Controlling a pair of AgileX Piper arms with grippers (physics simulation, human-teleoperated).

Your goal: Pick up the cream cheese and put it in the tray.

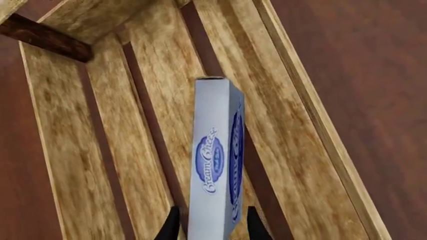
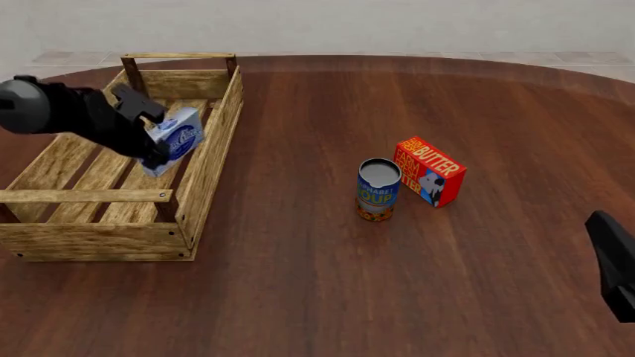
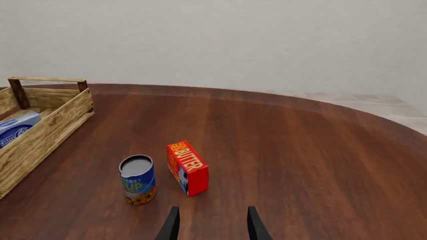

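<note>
The cream cheese (image 1: 215, 160), a white and pale-blue box with a dark blue oval logo, is between the open fingers of my left gripper (image 1: 212, 227). In the front view the left gripper (image 2: 154, 145) is open at the box (image 2: 178, 139) in the tray (image 2: 213, 141), a large light wooden crate at the left. The box also shows in the right wrist view (image 3: 17, 127) over the tray's wall (image 3: 47, 132). My right gripper (image 3: 212, 225) is open and empty, low at the front right (image 2: 615, 260), far from the tray.
A blue soup can (image 2: 378, 190) stands upright mid-table, with a red-orange BUTTER box (image 2: 430, 170) just right of it. Both show in the right wrist view, the can (image 3: 137, 179) and the box (image 3: 187, 167). The tray's bar handle (image 2: 178, 56) rises at its far end.
</note>
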